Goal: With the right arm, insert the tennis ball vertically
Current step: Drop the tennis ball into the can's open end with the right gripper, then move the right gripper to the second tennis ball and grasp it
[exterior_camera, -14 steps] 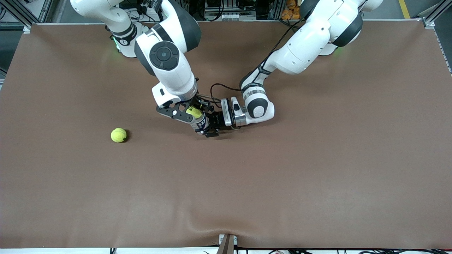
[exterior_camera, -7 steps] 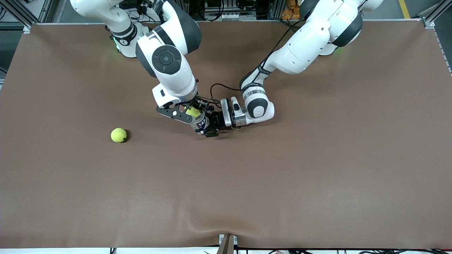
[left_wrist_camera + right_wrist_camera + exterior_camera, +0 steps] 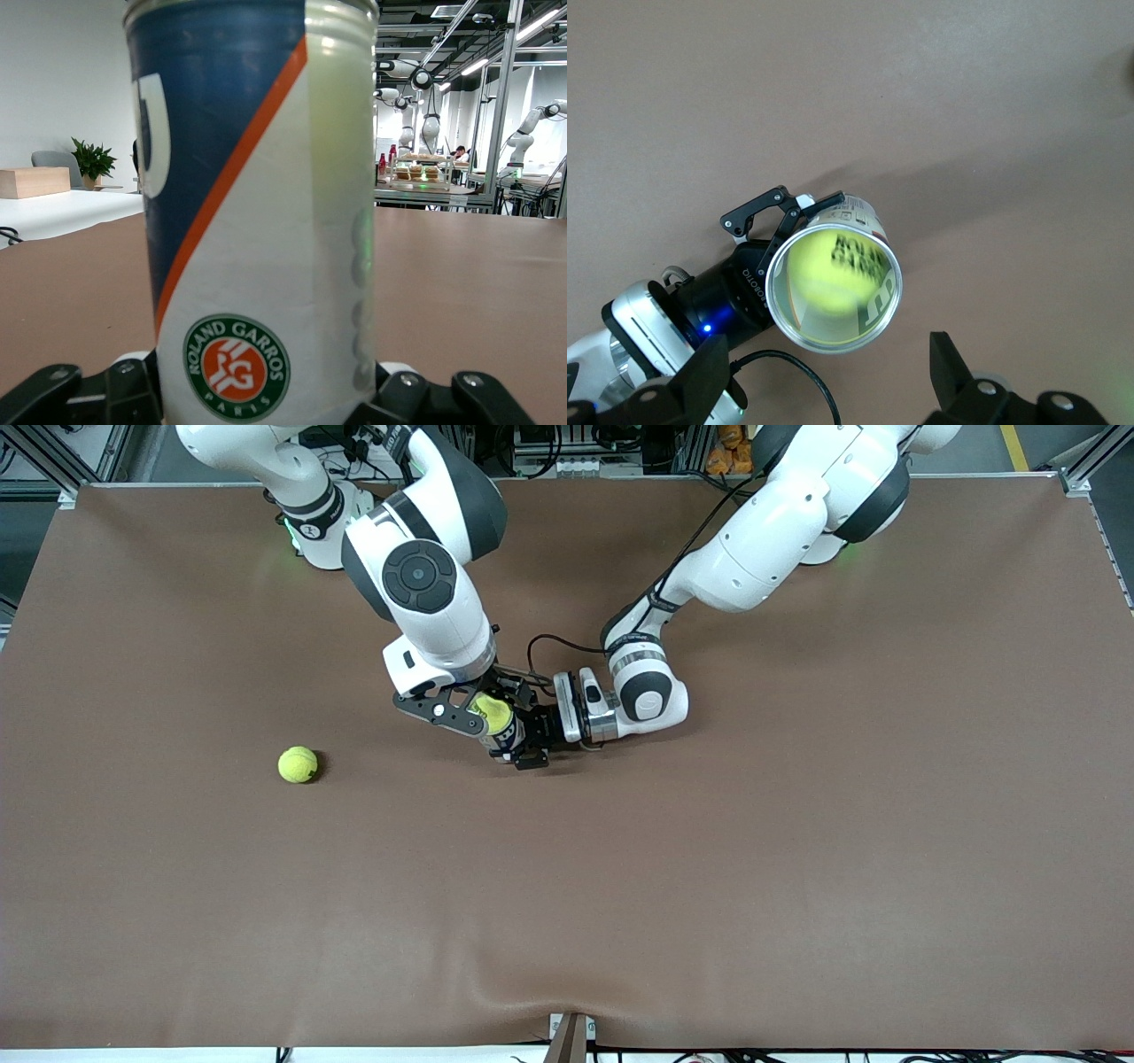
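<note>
While the tennis ball [image 3: 833, 279] sits inside the upright can [image 3: 835, 283], clamped by the left gripper [image 3: 523, 737], the right gripper [image 3: 833, 390] is seen spread wide and empty above; a straight vertical lift is advised, so the rim is not clipped.

Brown table [image 3: 797, 868]; tennis ball [image 3: 298, 764], upright can [image 3: 503, 735].

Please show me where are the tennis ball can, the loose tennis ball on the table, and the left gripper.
can [image 3: 266, 212]: left wrist view, label
loose tennis ball [image 3: 298, 764]: front view, middle
left gripper [image 3: 523, 737]: front view, fingertips at can
</note>
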Action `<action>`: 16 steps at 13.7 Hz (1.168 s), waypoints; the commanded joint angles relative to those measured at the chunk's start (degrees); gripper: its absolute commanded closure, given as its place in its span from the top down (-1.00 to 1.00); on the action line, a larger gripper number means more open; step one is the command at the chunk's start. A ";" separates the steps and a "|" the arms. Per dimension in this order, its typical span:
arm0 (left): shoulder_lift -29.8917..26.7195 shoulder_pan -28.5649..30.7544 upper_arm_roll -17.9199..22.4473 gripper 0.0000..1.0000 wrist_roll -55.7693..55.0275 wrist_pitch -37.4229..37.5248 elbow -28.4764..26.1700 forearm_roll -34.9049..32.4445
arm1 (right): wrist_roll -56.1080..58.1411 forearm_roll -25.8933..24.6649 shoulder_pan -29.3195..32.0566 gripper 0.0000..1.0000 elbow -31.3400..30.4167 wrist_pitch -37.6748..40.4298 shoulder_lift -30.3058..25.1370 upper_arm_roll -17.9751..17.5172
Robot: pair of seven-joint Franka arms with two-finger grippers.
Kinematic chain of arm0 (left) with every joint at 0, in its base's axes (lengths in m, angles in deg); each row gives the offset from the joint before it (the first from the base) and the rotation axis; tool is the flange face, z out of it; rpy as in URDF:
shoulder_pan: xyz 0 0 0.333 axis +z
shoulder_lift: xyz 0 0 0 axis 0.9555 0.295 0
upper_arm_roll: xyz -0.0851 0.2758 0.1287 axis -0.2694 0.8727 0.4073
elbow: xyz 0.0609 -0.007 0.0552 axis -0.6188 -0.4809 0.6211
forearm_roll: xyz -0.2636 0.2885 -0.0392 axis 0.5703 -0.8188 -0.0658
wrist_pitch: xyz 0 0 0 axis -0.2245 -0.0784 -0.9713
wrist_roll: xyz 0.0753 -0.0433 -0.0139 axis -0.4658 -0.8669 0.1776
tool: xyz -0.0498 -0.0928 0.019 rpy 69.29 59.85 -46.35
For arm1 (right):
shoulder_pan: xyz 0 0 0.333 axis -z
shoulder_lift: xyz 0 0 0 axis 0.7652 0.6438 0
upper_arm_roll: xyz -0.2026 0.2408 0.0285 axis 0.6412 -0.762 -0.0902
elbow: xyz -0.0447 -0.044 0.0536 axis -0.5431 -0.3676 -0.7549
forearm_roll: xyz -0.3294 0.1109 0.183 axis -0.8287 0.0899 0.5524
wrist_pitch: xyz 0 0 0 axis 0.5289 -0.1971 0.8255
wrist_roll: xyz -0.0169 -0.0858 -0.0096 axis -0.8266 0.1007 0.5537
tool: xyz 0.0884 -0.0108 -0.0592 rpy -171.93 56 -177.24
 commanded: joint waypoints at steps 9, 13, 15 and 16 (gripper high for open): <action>2.10 0.39 -1.34 0.38 21.23 1.00 -0.02 6.17 | 16.58 -6.02 7.76 1.00 4.61 14.60 -1.21 4.99; 2.10 0.39 -1.43 0.48 21.14 1.00 -0.20 6.35 | 28.71 -6.64 16.64 1.00 -0.21 14.88 -0.95 5.08; 2.19 0.39 -1.34 0.48 21.14 1.00 -0.20 6.79 | 32.16 -7.52 19.46 1.00 -5.21 11.46 -1.30 5.08; 2.28 0.39 -1.34 0.45 21.23 1.00 -0.20 6.79 | 32.26 -7.61 20.78 1.00 -8.37 7.96 -1.39 5.08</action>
